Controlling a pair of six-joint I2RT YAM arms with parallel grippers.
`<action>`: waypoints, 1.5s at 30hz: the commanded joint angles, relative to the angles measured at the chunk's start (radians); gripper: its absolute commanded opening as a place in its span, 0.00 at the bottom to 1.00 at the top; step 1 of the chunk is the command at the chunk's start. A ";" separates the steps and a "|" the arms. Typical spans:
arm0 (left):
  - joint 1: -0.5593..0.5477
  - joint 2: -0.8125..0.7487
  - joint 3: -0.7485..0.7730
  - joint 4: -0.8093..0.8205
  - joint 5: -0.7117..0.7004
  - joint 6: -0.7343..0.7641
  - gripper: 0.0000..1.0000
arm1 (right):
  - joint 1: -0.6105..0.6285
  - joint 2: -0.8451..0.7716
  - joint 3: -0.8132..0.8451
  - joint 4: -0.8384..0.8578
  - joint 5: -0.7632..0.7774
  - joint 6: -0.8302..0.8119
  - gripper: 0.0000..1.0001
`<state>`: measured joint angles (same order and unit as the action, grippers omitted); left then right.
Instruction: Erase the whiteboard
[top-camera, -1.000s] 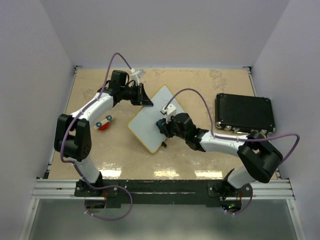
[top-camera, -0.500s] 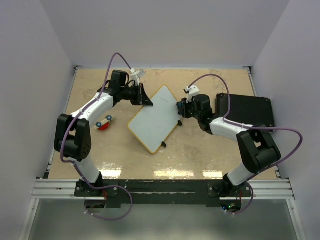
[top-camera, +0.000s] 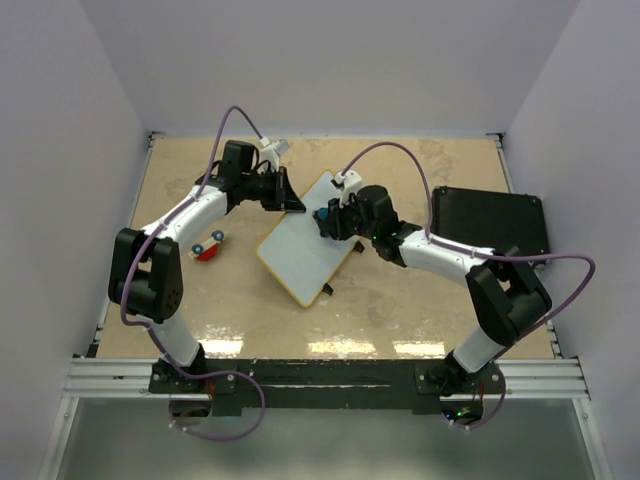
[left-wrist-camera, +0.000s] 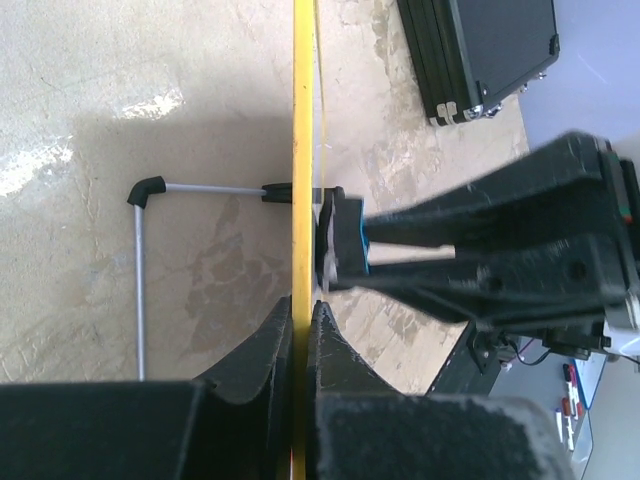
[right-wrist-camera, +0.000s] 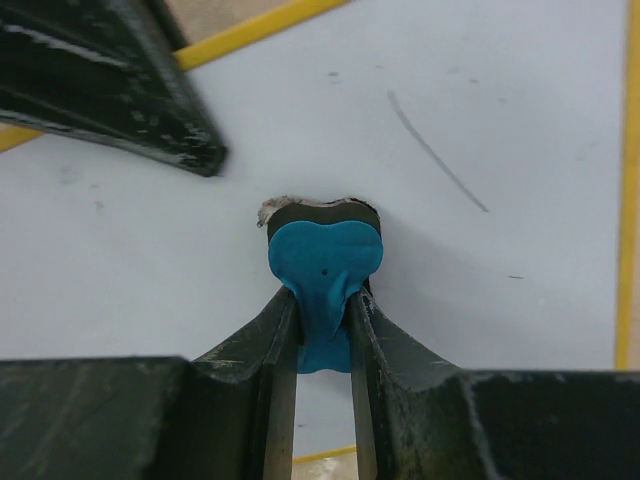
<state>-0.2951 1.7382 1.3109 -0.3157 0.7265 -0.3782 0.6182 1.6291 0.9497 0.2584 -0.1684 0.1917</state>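
The whiteboard lies tilted like a diamond at the table's middle, white with a thin yellow frame. My left gripper is shut on its upper left frame edge; the left wrist view shows the yellow edge pinched between the jaws. My right gripper is shut on a blue eraser whose dark felt presses on the board's upper part. A thin dark stroke shows on the white surface to the eraser's right.
A black case lies at the right of the table. A small red and white object sits left of the board. Black tabs stick out of the board's lower right edge. A thin metal stand leg shows under the board.
My right gripper with the eraser went from the board's lower part out to its right edge, then back left onto the upper part. The left gripper and the board stayed put.
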 joint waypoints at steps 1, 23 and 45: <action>-0.018 -0.019 0.014 0.000 -0.002 0.042 0.00 | 0.118 -0.020 0.038 -0.036 -0.134 0.087 0.00; -0.010 -0.065 0.057 -0.049 -0.029 0.133 0.73 | 0.173 -0.205 0.012 -0.326 -0.037 -0.116 0.00; 0.198 -0.295 0.185 -0.270 0.017 0.515 0.99 | 0.009 -0.394 0.110 -0.913 -0.027 -0.604 0.00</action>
<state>-0.0841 1.5608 1.5105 -0.5457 0.7120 0.0044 0.6399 1.1992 0.9894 -0.5495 -0.2424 -0.3054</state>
